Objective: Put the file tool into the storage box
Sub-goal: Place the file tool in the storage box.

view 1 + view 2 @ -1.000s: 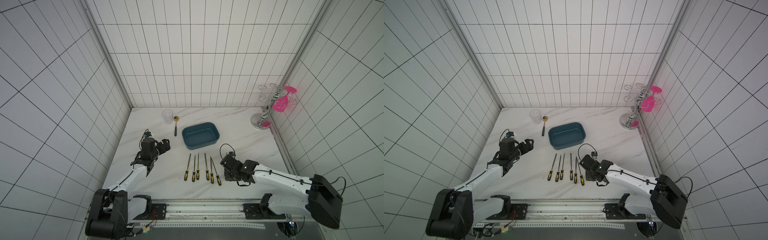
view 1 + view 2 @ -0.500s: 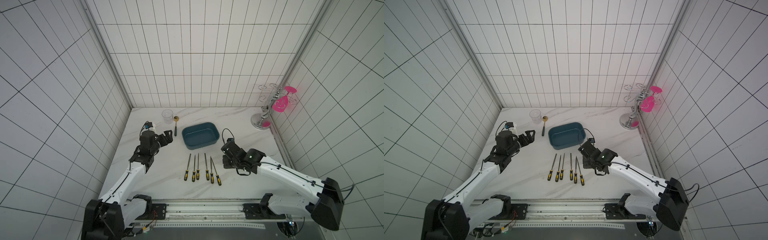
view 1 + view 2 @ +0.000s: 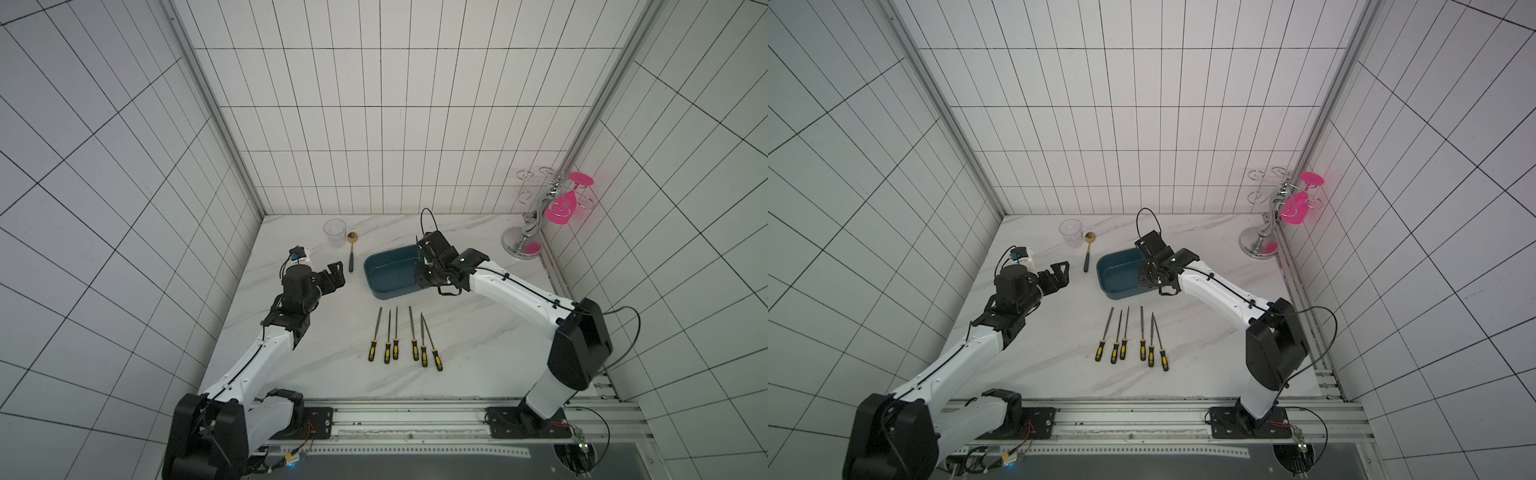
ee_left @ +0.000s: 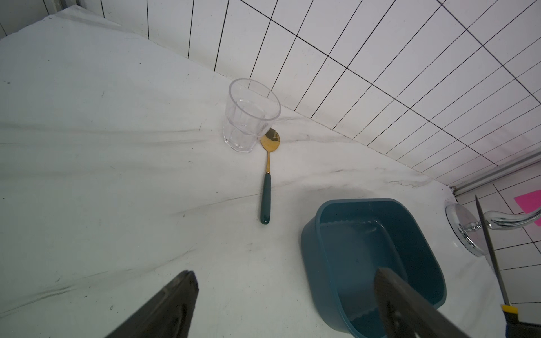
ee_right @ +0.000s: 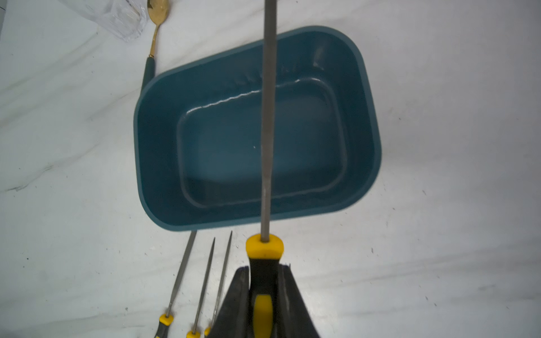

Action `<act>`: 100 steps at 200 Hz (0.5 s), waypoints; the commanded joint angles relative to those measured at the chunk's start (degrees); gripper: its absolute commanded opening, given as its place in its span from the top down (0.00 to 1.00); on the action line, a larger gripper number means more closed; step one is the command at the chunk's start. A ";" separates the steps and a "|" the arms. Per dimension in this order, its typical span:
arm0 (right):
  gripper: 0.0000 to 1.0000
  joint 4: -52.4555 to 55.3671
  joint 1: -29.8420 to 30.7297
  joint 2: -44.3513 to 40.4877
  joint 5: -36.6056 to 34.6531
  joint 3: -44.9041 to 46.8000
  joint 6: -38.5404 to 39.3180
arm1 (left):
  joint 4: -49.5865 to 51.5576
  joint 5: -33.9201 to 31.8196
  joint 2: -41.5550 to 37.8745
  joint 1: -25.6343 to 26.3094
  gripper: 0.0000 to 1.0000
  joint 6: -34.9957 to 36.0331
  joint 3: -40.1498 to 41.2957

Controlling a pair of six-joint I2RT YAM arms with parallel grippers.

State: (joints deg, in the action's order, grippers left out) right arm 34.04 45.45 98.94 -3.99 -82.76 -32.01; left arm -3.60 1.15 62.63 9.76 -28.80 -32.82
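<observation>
Fingers (image 5: 238, 295) of the right gripper (image 5: 264, 273) pinch the black-and-yellow handle of the file tool (image 5: 268, 117). Its slim grey shaft, with a yellow collar, stretches over the open teal storage box (image 5: 143, 140). Left gripper (image 3: 337, 273) fingers (image 4: 175, 304) stand wide, holding nothing. Both top views largely hide the held file behind the right arm but show six more files (image 3: 414, 350) in a row on the worktop (image 3: 324, 374); the right wrist view catches only three.

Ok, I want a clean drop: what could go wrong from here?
The file, held by its handle in the right gripper, lies across the short width of the storage box; released so, it might bridge the rim or slide out. The handle looks to sit near the closer wall, so it could land outside.
</observation>
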 commanded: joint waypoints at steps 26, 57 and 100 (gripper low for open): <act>1.00 -11.08 -1.46 6.45 3.82 -2.36 -8.50 | -5.90 -3.33 0.02 0.17 0.02 -0.47 3.05; 1.00 -19.94 -1.85 8.75 3.87 -0.68 -14.64 | -6.14 -2.92 0.56 0.26 0.02 -0.66 3.11; 1.00 -24.15 -2.03 12.74 3.67 -0.32 -18.63 | -6.07 -2.38 0.73 0.35 0.02 -0.65 3.20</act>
State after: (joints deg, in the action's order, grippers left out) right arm 14.31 43.83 109.49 -0.40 -83.88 -46.52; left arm -8.43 -1.06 63.02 9.82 -29.54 -29.89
